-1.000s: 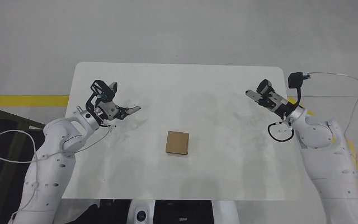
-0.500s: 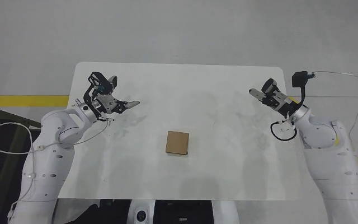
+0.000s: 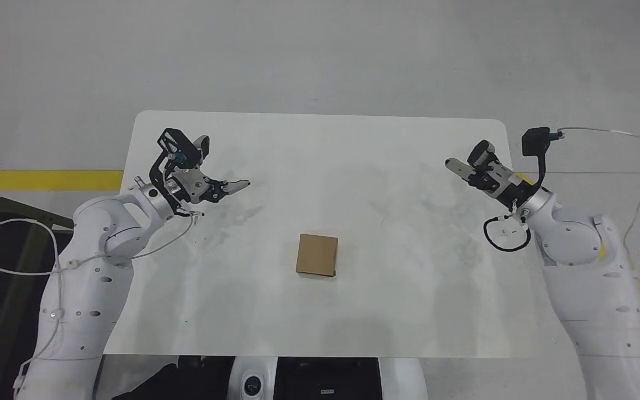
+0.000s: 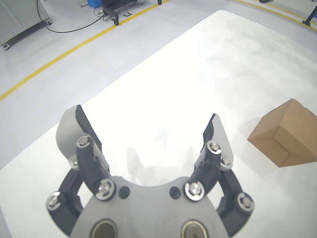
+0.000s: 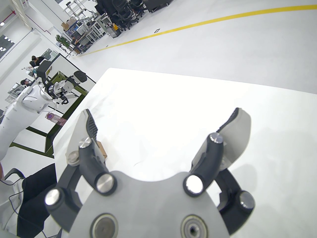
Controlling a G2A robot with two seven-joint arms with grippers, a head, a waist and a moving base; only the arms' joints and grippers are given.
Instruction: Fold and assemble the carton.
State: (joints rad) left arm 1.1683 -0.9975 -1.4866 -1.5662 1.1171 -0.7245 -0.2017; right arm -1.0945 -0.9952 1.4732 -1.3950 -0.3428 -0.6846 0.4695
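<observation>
Now, carton position: the carton (image 3: 318, 255) sits on the white worktop (image 3: 400, 160), near its middle and toward the robot's edge, between the two arms and well apart from both.
Carton state: from the left wrist it reads as a closed brown box, with a flap overlap (image 4: 284, 139) showing on one side face. Cannot tell whether the hidden faces are tucked.
Left arm: the left arm (image 3: 120, 225) is held over the worktop's left part, jaws spread wide with nothing between them.
Right arm: the right arm (image 3: 560, 235) is at the worktop's right edge, jaws likewise wide apart and empty.
Handling (judged): plain brown board, so light and probably empty. Stiff along the creases, yielding mid-panel. The matte surface should not slip against the ribbed pads (image 4: 85, 125). Not fragile, but a hard squeeze would dent it.
Where to hold (judged): across two opposite walls, close to the edges where the board is stiffest, with light closing force.
Risk (judged): being light, it is likely to slide on the smooth worktop if pushed from one side only, so brace it with the other arm.
</observation>
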